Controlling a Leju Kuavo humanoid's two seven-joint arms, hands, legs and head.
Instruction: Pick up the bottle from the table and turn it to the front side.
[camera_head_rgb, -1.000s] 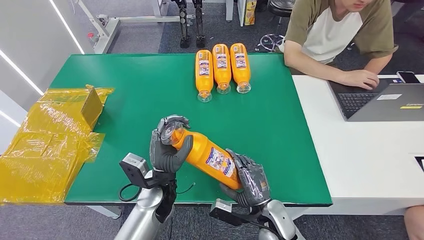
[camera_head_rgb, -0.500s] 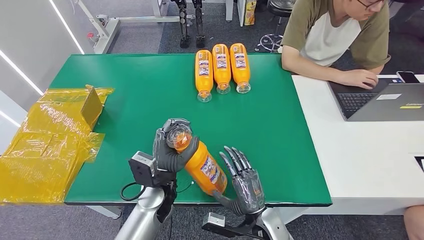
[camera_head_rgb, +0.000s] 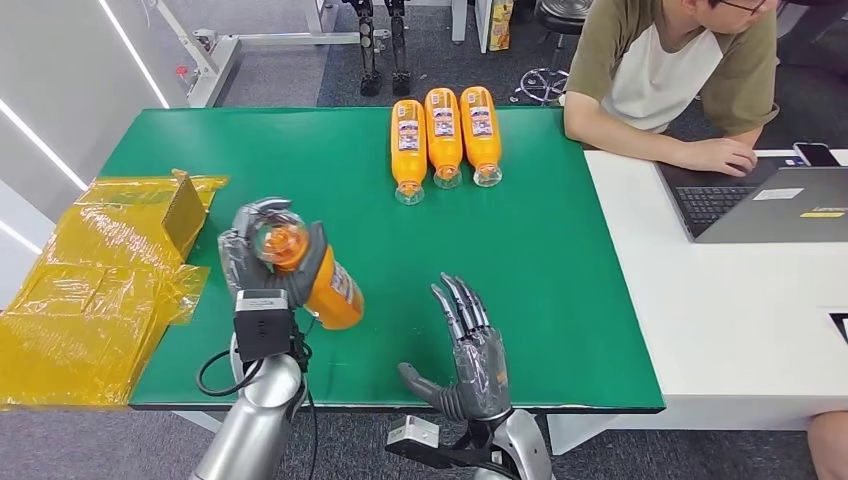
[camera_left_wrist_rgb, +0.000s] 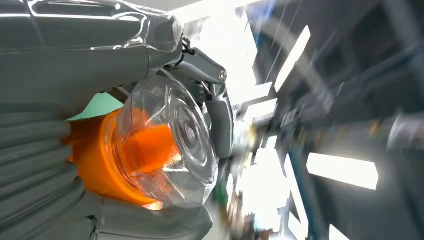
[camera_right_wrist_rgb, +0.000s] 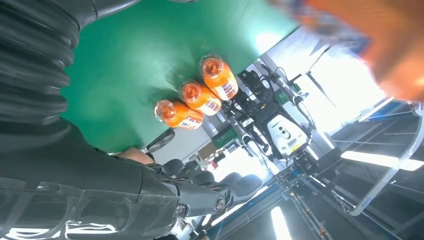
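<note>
The bottle (camera_head_rgb: 310, 270) is lifted above the near-left part of the green table (camera_head_rgb: 300, 170), its clear cap end wrapped by the left hand (camera_head_rgb: 262, 262), label partly showing. The right hand (camera_head_rgb: 470, 355) hovers empty, fingers spread. Roll the wrist slowly, keeping the grip firm near the cap, until the label faces front.

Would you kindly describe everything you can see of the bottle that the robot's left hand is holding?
The bottle is orange, of plastic by its look, with a clear faceted cap and a printed label on its side. The left hand grips it around the neck end, fingers wrapped just below the cap. It is lifted off the green table and tilted, cap end toward the camera and base pointing down and to the right. The right hand hovers apart from it.
</note>
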